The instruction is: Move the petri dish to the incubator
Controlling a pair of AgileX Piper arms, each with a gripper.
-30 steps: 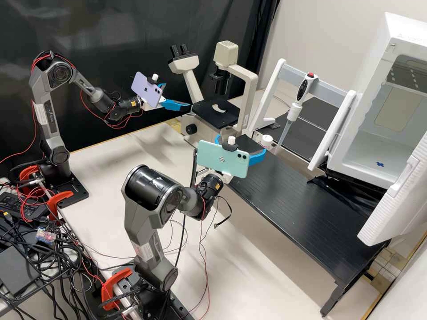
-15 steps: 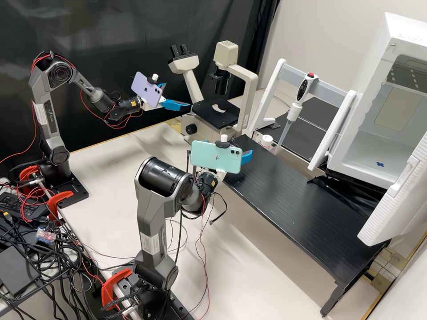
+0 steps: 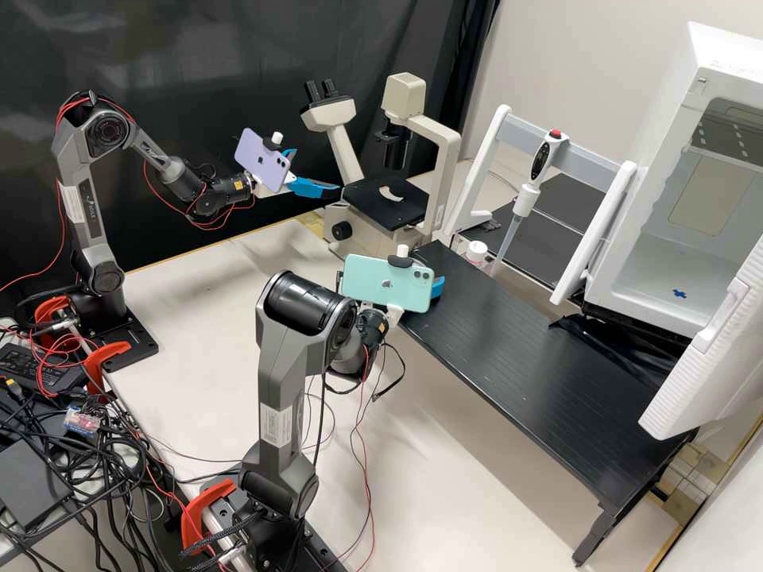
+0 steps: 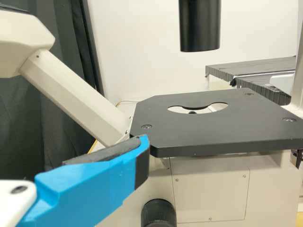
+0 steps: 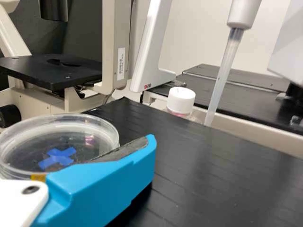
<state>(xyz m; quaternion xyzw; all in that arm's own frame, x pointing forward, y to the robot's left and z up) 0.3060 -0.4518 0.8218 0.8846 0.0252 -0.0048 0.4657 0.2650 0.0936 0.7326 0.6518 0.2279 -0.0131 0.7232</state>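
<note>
Your right claw (image 5: 104,165) grasps the petri dish (image 5: 80,144) by its side, near the counter (image 5: 213,165); your left claw (image 3: 318,171) stands released. The dish looks light, stiff, slick and brittle: pinch opposite walls gently, carry it level.

My right arm (image 3: 280,373) bent at a raised elbow, my right gripper (image 3: 438,287) closed on its load, my left arm (image 3: 94,210) folded high and forward, my left gripper (image 3: 318,171) with blue fingers (image 4: 94,184) spread.
</note>
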